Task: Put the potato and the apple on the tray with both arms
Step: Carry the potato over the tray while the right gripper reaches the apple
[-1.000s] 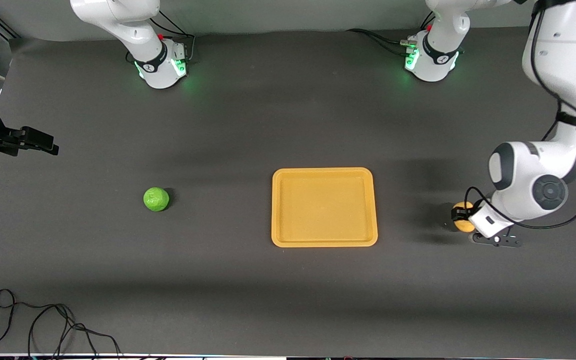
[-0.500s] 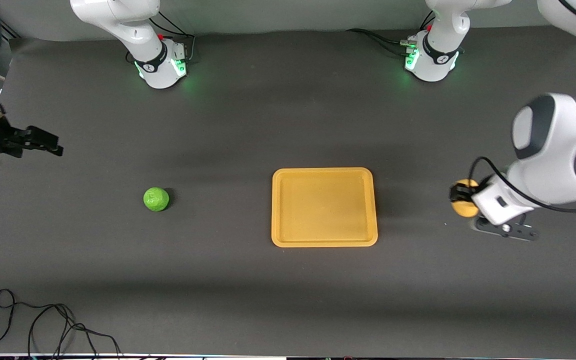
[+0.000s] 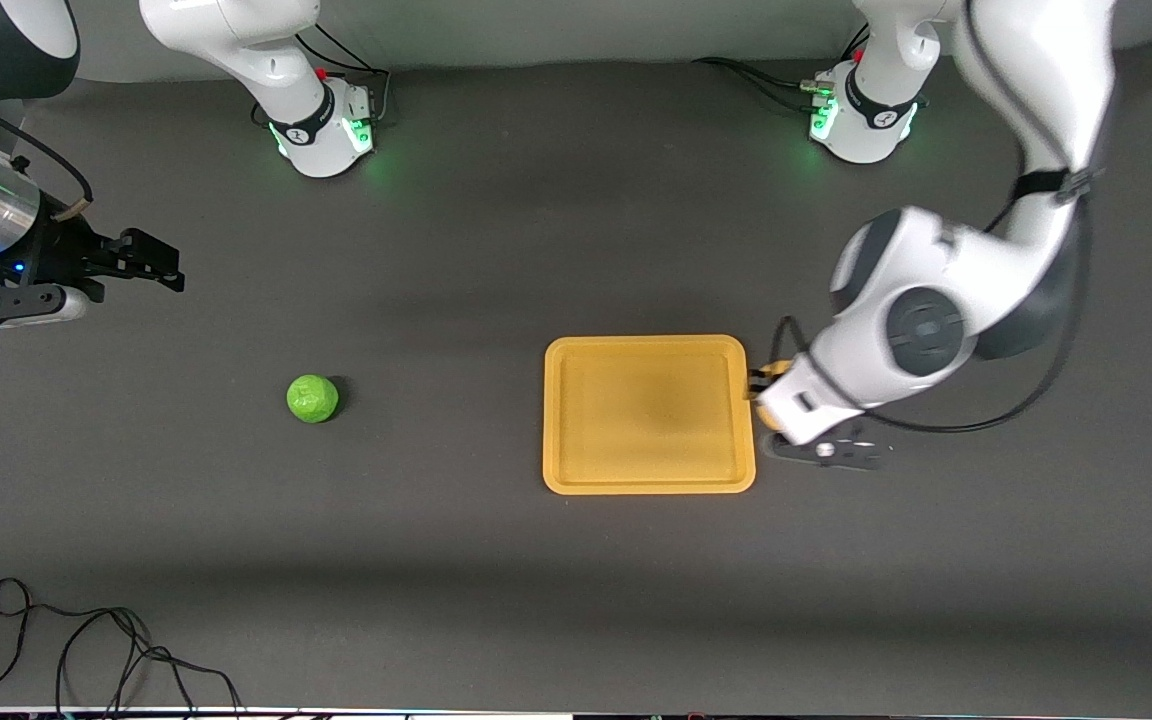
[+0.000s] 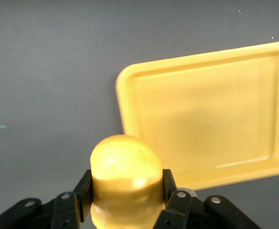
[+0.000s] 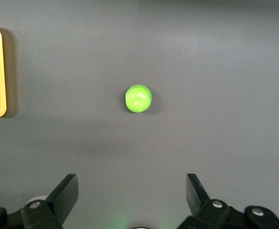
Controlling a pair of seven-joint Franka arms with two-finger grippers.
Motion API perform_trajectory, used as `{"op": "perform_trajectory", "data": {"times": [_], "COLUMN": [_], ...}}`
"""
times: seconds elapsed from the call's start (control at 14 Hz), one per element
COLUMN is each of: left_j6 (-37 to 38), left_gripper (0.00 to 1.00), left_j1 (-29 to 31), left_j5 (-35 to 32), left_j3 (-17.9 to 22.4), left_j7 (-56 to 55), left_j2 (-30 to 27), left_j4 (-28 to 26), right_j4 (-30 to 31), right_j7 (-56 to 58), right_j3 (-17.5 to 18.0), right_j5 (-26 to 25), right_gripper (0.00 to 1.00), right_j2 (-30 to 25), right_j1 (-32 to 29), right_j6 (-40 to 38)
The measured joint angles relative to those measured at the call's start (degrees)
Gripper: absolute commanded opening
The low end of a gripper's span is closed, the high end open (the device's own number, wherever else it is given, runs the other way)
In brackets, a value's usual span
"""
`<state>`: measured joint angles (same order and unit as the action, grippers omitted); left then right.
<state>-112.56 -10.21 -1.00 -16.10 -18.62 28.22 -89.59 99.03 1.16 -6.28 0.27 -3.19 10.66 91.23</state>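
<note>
1. Your potato [image 4: 125,179], clamped in the left end effector [image 3: 762,388], has travelled from the bench's left-arm end to the tray [image 3: 648,478] rim, nearly ready to release
2. The apple [image 3: 312,398] lies untouched on the bench; the right end effector [image 3: 158,268], wide open and empty, has edged closer above it

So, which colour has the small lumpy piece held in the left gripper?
Yellow-orange; the potato shows best in the left wrist view.

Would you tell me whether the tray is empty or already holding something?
Empty: the tray has a bare floor; the potato is in the left gripper.
</note>
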Motion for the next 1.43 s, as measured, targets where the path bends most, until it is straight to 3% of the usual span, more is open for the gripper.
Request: {"op": "perform_trajectory", "data": {"times": [0.29,0.5,1.0,1.29,1.36,1.43], "left_j6": [-13.21,-19.66,-21.13,-21.91,-22.05,-22.09], "left_gripper": [0.00,0.00,0.00,0.00,0.09,0.34], "left_j1": [-2.38,-2.54,-3.11,-3.12,-3.12,-3.12], "left_j5": [-1.74,-2.77,-2.85,-3.17,-3.29,-3.37], "left_j3": [0.02,0.09,0.13,0.27,0.30,0.32], "left_j7": [-3.84,-4.13,-8.32,-8.41,-8.42,-8.42], "left_j2": [3.56,5.00,5.93,6.70,6.80,6.91], "left_j4": [-6.75,-10.71,-11.95,-12.01,-12.01,-12.02], "right_j4": [2.35,8.28,26.09,29.42,29.77,30.34], "right_j7": [0.00,0.00,0.00,-0.02,-0.03,-0.03], "right_j3": [-0.02,-0.14,-0.24,-0.24,-0.24,-0.24], "right_j5": [0.00,0.00,0.00,0.19,0.45,0.61], "right_gripper": [1.00,1.00,1.00,1.00,1.00,1.00], "right_j2": [-0.89,-0.96,0.81,7.72,9.53,11.15], "right_j1": [1.18,1.18,1.17,1.17,1.17,1.17], "right_j6": [0.56,7.54,32.79,44.32,46.96,49.57]}}
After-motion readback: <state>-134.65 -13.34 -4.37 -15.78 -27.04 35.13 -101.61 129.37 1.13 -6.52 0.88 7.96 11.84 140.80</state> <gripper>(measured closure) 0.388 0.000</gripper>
